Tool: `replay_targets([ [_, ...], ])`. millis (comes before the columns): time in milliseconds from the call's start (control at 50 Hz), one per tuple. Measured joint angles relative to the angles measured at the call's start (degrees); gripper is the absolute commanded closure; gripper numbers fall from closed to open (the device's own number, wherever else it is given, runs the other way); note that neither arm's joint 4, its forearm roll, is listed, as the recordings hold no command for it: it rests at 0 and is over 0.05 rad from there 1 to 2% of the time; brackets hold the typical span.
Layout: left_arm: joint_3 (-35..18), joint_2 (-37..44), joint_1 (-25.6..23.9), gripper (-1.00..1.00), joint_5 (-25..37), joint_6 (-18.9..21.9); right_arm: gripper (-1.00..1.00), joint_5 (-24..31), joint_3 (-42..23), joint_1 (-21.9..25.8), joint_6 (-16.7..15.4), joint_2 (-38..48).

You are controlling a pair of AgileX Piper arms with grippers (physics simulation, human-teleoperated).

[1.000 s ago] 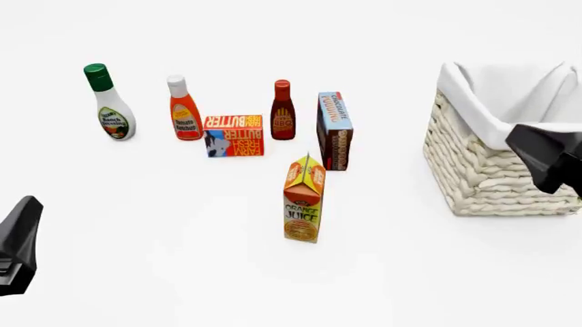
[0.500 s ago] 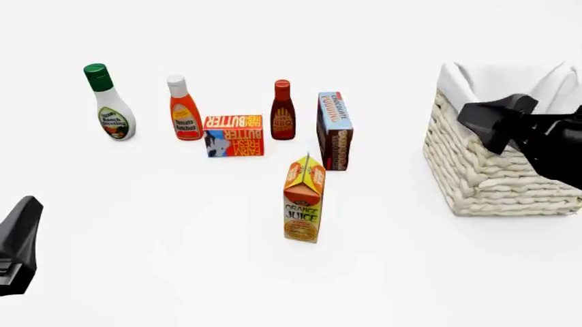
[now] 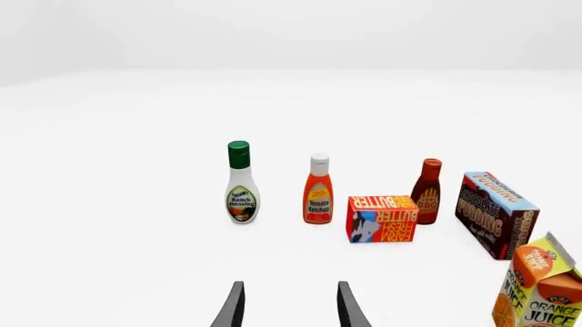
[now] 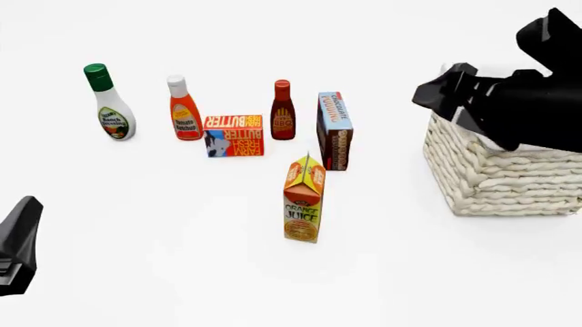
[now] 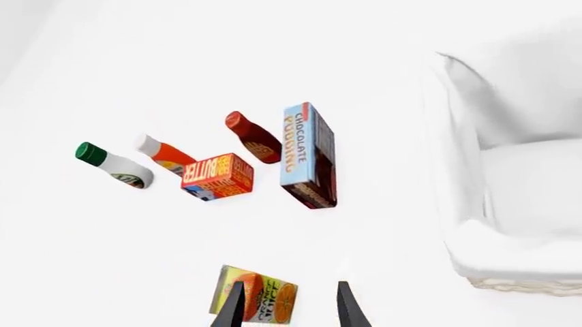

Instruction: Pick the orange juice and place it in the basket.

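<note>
Both our grippers, left (image 3: 288, 310) and right (image 5: 289, 306), gape empty, the right one raised between orange juice (image 4: 304, 199) and basket (image 4: 509, 177).

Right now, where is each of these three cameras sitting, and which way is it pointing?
Front view: fixed above and behind the arms, looking forward and down at the groceries and basket; both arms show, the right gripper raised by the basket.
Left wrist view: low behind the left gripper, facing the bottle row; only fingertips show.
Right wrist view: high behind the right gripper, looking down.
All three share the orange juice.
</note>
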Motion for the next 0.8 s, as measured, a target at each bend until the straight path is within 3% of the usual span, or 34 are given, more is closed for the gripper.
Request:
replay_targets([
  [280, 0.00, 0.00, 0.00, -1.00, 0.00, 0.00, -1.00, 4.56, -6.82, 3.70, 3.79, 7.29],
  [800, 0.00, -0.01, 0.00, -1.00, 0.00, 0.00, -1.00, 9.75, -13.65, 10.14, 12.50, 15.65],
])
